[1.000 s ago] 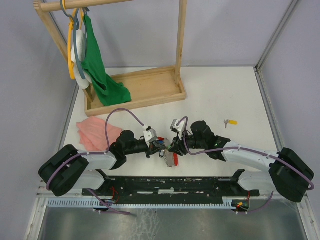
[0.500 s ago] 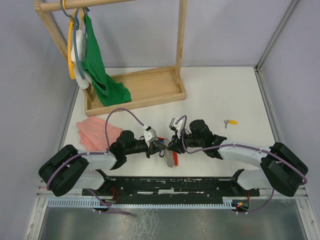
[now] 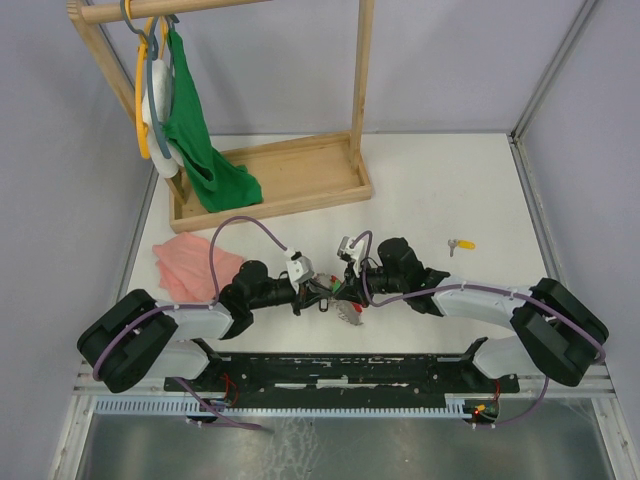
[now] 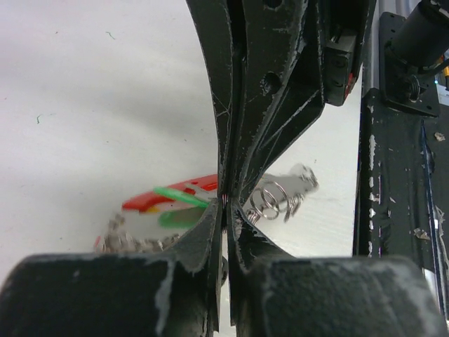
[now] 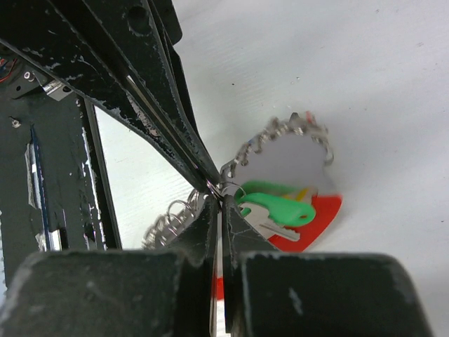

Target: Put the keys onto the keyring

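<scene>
Left claw (image 4: 226,203), right claw (image 5: 219,202) both pinching keyring (image 5: 230,188), yellow key (image 3: 462,243) apart toward right table (image 3: 450,190) edge

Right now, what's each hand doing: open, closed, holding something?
Left hand: closed, pinching the keyring.
Right hand: closed, pinching the same keyring beside the green key.

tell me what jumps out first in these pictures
The left gripper and right gripper meet, both pinched shut, over a bunch of keys at the near middle of the table. A green-tagged key sits right at the right gripper's tips. A yellow-tagged key lies alone further right.
</scene>
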Motion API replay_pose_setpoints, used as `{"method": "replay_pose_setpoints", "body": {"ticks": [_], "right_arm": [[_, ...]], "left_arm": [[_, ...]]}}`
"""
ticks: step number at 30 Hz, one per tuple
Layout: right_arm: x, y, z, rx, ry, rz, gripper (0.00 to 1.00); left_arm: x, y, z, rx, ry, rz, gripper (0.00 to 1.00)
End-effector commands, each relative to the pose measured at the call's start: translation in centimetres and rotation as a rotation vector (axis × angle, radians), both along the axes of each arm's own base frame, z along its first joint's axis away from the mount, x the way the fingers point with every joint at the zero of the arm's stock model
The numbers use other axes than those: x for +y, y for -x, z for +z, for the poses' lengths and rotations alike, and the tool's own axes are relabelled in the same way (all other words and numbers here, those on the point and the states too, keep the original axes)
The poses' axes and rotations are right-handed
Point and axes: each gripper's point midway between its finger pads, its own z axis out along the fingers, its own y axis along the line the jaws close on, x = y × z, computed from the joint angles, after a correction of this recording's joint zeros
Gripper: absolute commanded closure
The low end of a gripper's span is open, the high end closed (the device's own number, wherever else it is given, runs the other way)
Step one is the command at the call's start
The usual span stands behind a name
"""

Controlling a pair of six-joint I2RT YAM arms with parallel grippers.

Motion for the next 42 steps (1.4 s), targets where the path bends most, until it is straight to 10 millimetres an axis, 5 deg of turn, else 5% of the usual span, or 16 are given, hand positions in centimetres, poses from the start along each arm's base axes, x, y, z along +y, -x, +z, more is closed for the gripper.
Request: {"method": "replay_pose_setpoints", "body": {"ticks": [1, 15, 29, 42], "right_arm": [[0.3, 0.0, 1.8, -0.068, -0.040, 0.045, 0.99], [-0.1, -0.3, 4.0, -0.275, -0.057, 0.114, 0.99], [-0.1, -0.2, 4.3, -0.489, -0.036, 0.272, 0.99], [-0.1, -0.7, 3.0, -0.560, 0.016, 0.332, 0.99]], "left_arm": [[-0.5, -1.2, 3.3, -0.038, 0.102, 0.041, 0.86], [0.5, -2.5, 2.0, 0.093, 0.080, 0.152, 0.75], [1.4, -0.8, 4.6, -0.228, 0.090, 0.035, 0.72], [-0.2, -1.7, 2.3, -0.241, 0.030, -0.035, 0.74]]}}
